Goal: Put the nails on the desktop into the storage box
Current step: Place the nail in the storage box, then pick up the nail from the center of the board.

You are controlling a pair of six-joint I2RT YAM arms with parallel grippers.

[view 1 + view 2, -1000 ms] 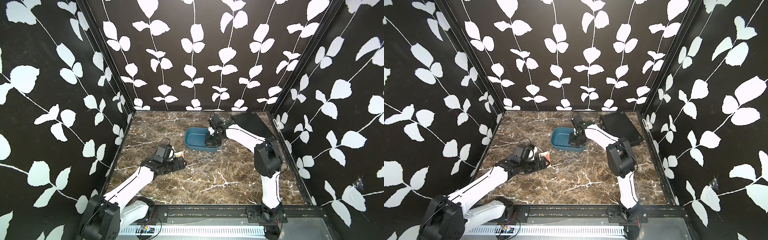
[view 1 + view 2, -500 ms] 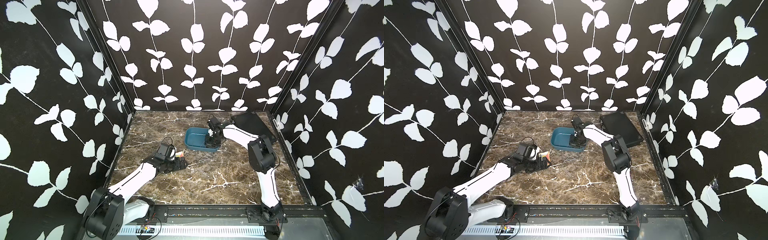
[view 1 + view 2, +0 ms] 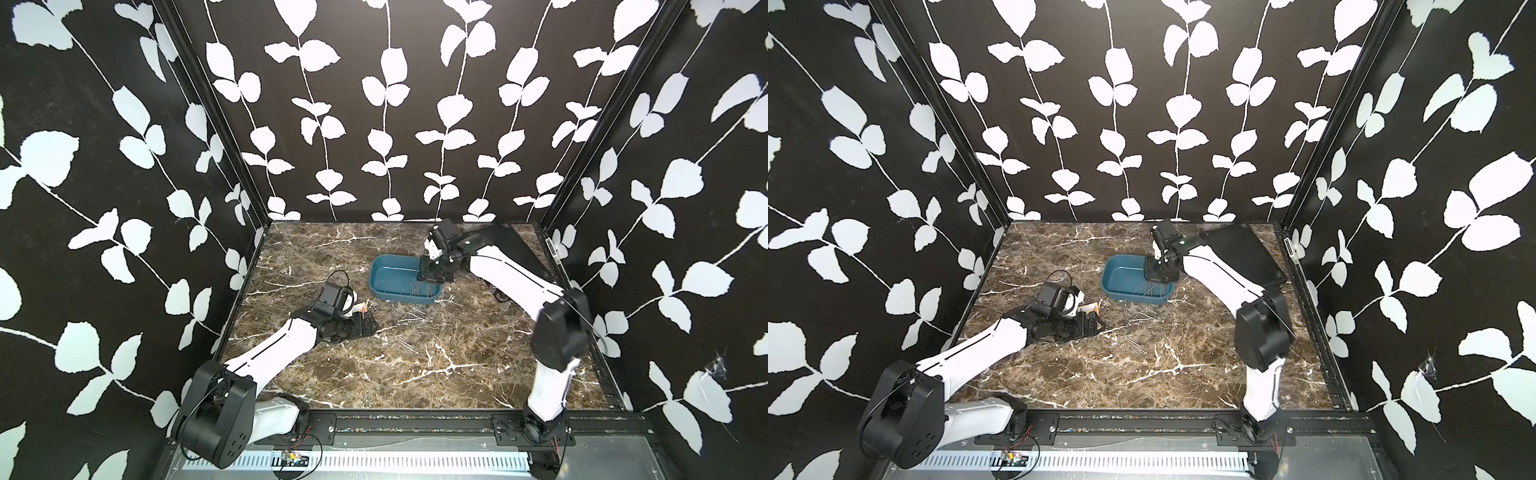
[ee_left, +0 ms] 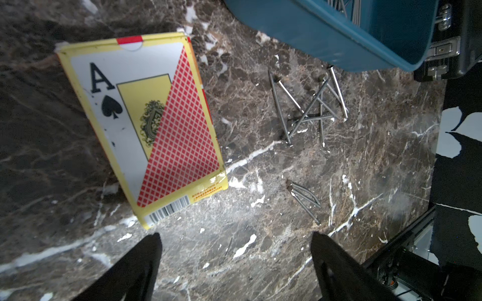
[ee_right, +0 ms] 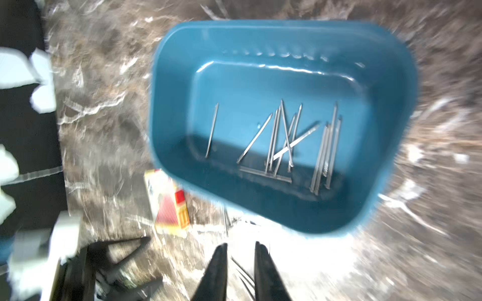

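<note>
Right end effector (image 5: 240,245) parted; nails (image 5: 287,135) beneath in storage box (image 5: 172,104).

left hand (image 4: 235,234): spread wide, low | right hand (image 5: 240,245): narrowly parted, raised

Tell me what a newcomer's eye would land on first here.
The teal-blue storage box stands out toward the back of the dark marble desktop, with a scatter of silvery nails lying inside it. In front of it, a yellow-and-red ace-of-spades card box lies flat near more loose nails.
</note>
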